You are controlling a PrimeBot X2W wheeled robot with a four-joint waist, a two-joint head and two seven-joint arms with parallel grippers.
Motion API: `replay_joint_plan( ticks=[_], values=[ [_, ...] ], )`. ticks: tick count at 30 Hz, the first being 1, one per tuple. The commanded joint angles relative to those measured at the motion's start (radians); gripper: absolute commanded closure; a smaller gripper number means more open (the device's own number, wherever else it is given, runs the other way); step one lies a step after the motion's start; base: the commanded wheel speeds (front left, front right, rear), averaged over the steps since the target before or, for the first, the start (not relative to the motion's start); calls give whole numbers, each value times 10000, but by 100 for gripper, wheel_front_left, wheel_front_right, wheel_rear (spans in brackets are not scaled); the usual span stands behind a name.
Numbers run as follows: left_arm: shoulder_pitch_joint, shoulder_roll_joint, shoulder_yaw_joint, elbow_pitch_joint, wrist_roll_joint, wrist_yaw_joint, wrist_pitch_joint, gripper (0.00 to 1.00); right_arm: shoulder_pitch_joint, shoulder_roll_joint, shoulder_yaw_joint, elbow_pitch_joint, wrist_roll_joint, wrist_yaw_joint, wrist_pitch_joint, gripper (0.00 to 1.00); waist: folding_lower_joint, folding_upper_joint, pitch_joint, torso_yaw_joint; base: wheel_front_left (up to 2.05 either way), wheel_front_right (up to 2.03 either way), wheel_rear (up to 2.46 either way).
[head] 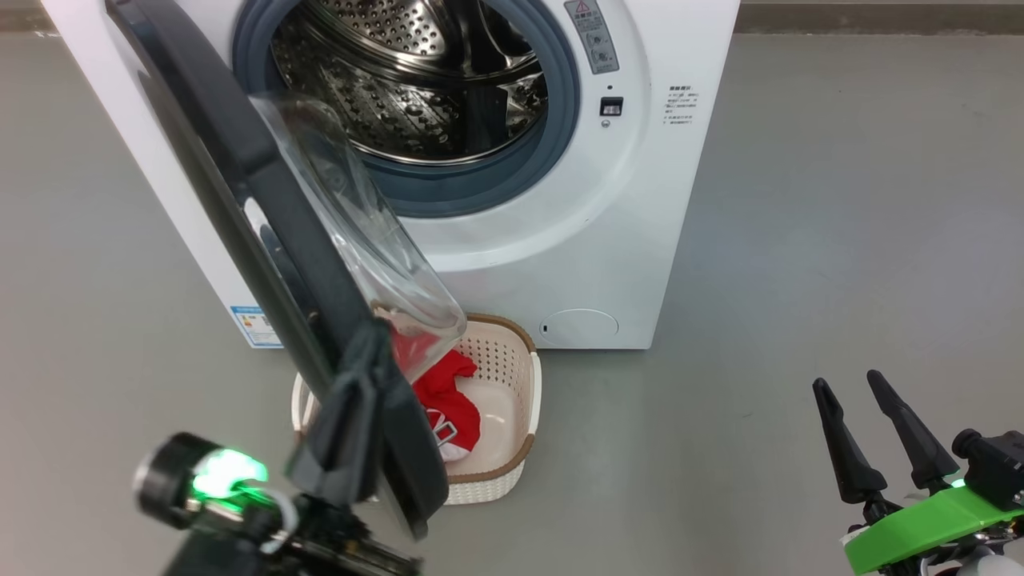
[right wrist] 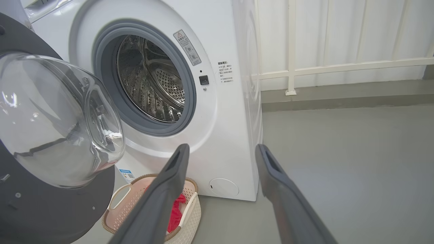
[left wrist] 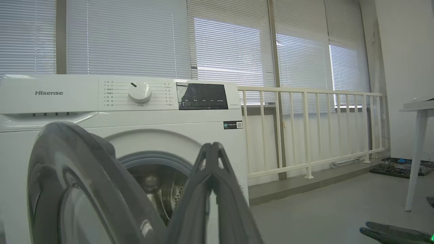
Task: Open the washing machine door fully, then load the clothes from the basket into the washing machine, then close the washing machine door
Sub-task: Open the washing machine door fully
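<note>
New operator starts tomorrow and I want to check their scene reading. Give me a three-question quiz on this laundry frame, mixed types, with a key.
1. True or false: the washing machine door stands open.
2. Where do the red clothes lie? A) on the floor B) in the cream basket C) in the drum
3. Fill in: the left gripper is ___, and the right gripper is ___.

Key: 1 true; 2 B; 3 shut, open.
</note>
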State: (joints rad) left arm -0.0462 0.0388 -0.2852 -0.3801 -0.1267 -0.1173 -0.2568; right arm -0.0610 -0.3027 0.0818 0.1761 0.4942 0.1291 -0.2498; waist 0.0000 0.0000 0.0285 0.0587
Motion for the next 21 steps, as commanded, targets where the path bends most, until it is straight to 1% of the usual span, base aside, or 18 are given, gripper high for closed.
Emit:
replay_joint_plan(
  ticks=[1,5,10,16,21],
  values=[
    [-174,114,139,-140,-94,-44,-49,100,-81,-154,196,-215,17,16,-120,0,0,0,11,-15,0,0,0],
    [-90,114,-594,454,-435,-81,-49,100,-129,-121,268,-214,33,16,-120,0,0,0,63,-90,0,0,0],
    [-67,114,-1108,1457,-922,-101,-49,100,-184,-125,326,-196,76,16,-120,0,0,0,147,-211,0,0,0],
    [-172,114,-1438,2669,-1501,-112,-49,100,-251,-140,365,-180,113,16,-120,0,0,0,255,-364,0,0,0],
    [-378,114,-1405,3465,-1864,-61,-49,100,-321,-136,369,-180,131,16,-120,0,0,0,370,-450,0,0,0]
  ],
)
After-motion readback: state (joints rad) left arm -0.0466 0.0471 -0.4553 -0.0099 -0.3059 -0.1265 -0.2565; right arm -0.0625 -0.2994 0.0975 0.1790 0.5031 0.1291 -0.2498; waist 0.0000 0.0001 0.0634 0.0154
